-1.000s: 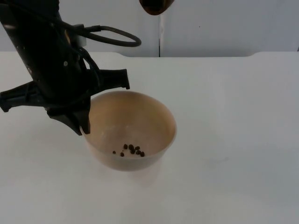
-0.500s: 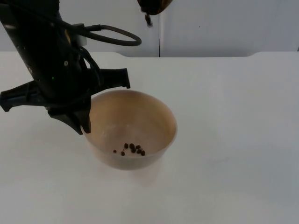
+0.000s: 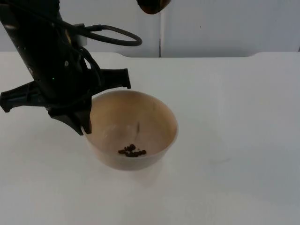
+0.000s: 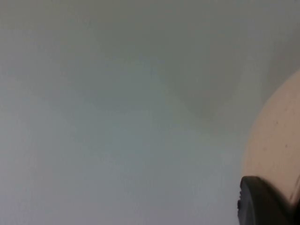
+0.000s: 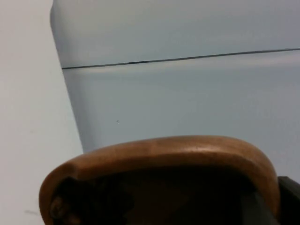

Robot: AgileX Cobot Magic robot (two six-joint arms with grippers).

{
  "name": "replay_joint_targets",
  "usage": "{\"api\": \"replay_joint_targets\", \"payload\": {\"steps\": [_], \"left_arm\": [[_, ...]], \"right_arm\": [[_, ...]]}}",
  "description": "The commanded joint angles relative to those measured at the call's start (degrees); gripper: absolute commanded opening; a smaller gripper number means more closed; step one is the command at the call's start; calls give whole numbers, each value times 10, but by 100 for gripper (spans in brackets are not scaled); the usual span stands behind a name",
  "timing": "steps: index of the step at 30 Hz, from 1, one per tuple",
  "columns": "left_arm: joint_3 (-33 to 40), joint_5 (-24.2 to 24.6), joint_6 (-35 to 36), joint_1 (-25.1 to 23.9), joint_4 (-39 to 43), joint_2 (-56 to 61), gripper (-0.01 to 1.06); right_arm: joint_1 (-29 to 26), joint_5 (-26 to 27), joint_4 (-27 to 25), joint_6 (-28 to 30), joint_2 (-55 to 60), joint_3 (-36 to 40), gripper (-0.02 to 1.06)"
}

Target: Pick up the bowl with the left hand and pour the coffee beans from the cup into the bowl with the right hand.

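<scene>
Two grippers share the pour: the left gripper is clamped on the bowl rim at nine o'clock, steadying it at table centre. The cup is held tipped high at twelve o'clock in the right gripper (its grip cannot be told), so coffee beans drop in.

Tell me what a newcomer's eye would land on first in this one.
The tan bowl mid-table, a few coffee beans pooled at its bottom. The left hand grips its near-left rim. High above, at the top view's upper edge, hangs the brown cup, whose rim also looms in the right wrist view with dark beans inside.
</scene>
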State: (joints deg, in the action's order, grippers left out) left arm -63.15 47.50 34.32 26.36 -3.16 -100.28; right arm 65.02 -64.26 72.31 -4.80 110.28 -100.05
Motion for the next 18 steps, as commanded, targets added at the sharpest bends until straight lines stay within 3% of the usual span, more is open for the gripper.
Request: {"api": "replay_joint_targets", "payload": {"steps": [1, 18], "left_arm": [[1, -4, 3, 2, -5, 2, 5], [1, -4, 3, 2, -5, 2, 5]], "right_arm": [[1, -4, -13, -7, -2, -3, 0], [-15, 4, -67, -21, -10, -3, 0]]}}
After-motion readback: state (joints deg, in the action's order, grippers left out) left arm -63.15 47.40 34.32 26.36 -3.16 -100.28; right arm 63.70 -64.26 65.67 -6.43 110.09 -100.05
